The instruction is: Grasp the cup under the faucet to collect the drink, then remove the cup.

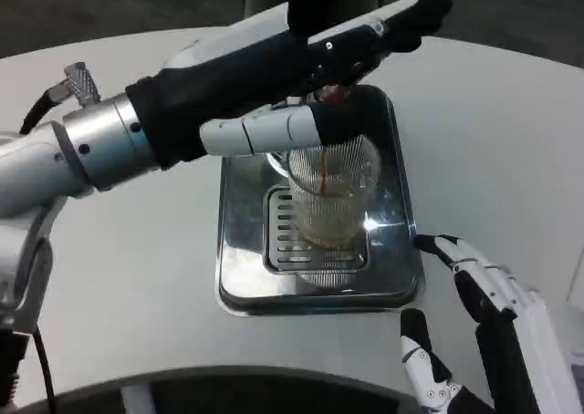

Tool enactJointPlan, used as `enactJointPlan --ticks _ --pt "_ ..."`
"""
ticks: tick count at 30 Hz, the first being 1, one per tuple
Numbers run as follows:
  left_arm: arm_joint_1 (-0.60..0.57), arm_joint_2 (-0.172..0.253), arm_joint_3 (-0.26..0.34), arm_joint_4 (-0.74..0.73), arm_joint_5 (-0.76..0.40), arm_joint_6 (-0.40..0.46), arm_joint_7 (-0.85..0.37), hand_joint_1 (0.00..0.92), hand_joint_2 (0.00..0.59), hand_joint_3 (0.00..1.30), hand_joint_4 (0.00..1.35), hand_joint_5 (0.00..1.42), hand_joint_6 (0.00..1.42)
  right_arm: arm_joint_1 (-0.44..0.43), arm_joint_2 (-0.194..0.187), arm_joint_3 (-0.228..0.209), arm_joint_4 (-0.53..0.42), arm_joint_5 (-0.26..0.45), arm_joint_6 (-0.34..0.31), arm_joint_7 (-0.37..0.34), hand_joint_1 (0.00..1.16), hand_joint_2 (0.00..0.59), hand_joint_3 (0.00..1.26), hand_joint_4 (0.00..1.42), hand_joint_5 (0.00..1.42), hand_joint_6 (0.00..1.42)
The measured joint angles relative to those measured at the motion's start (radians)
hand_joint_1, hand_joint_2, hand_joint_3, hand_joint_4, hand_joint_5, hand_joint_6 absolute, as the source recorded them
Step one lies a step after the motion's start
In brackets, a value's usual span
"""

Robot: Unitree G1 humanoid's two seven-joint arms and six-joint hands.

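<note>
We see the clear ribbed cup [330, 195] on the drip tray [245, 277], filling under the faucet [336, 92]: slippery, heavier now; grip mid-wall. Left robot hand [301, 86] is open above it; right robot hand [465, 323], at five o'clock, is spread, holding nothing.

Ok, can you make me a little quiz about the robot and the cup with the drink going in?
1. True or false: the cup stands on the metal drip tray.
2. Which hand is up at the cup? A) left hand B) right hand
3. Fill in: a thin brown stream of drink is falling into the ____.

Key:
1. True. The cup sits on the tray's slotted grate.
2. A. The left hand reaches over to the cup, open above its rim, not gripping it. The right hand waits open at the tray's right side.
3. cup
</note>
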Motion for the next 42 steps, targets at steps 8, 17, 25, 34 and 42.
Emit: enactJointPlan --ticks 8,17,25,34,42 --pt "0.005 0.045 -0.018 -0.036 0.083 -0.108 0.027 0.0 0.071 0.0 0.0 0.02 0.0 0.006 0.012 0.0 0.0 0.022 0.01 0.001 0.45 0.407 0.18 0.12 0.19 0.21" --pt "0.034 0.061 -0.018 -0.061 0.085 -0.128 0.05 0.0 0.075 0.0 0.0 0.02 0.0 -0.109 0.047 -0.027 0.057 0.136 0.113 0.094 0.5 0.309 0.07 0.03 0.06 0.17" --pt "0.039 0.07 -0.018 -0.073 0.085 -0.128 0.058 0.0 0.08 0.0 0.0 0.02 0.0 -0.251 0.052 -0.049 0.16 0.219 0.174 0.117 0.54 0.27 0.02 0.0 0.01 0.15" --pt "0.045 0.072 -0.018 -0.085 0.084 -0.119 0.069 0.0 0.079 0.0 0.0 0.02 0.0 -0.385 0.049 -0.064 0.28 0.299 0.187 0.106 0.55 0.243 0.0 0.0 0.0 0.08" --pt "0.047 0.072 -0.018 -0.095 0.084 -0.102 0.076 0.0 0.079 0.0 0.0 0.01 0.0 -0.49 0.046 -0.059 0.395 0.335 0.174 0.061 0.58 0.225 0.0 0.0 0.0 0.04"
